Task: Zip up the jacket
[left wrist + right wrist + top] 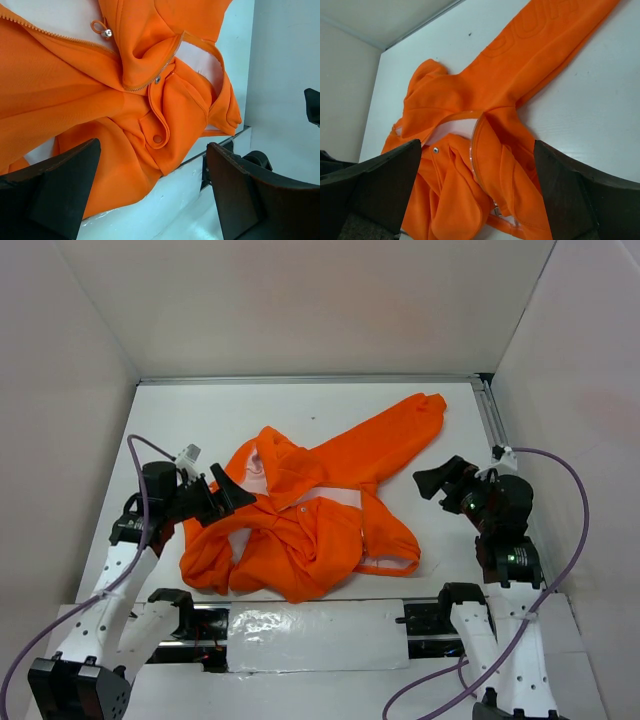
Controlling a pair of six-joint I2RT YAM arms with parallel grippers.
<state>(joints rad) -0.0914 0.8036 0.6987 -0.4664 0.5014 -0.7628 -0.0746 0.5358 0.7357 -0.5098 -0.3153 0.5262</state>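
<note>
The big white flat table [330, 410] holds the bright orange soft jacket [300, 530] with its pale pink inside. The jacket is a crumpled heap with its front lying open. One long sleeve [390, 430] sticks out from the heap, up and to the right. That is the longest way the jacket runs.

The jacket lies between the two arms. The black left pincer [232, 492] is right at the jacket's left edge and looks down onto the cloth. The black right pincer [437, 483] is a little way off the jacket's right side, with bare table between. So I think the left arm is nearer. Both pincers are wide open and hold nothing.

The thin zipper [155, 67] is undone. Its two rows of teeth bend apart across the folds. I think they must be pulled straight first.

A small front pocket [155, 131] has its flap down, so I cannot see inside it.
</note>
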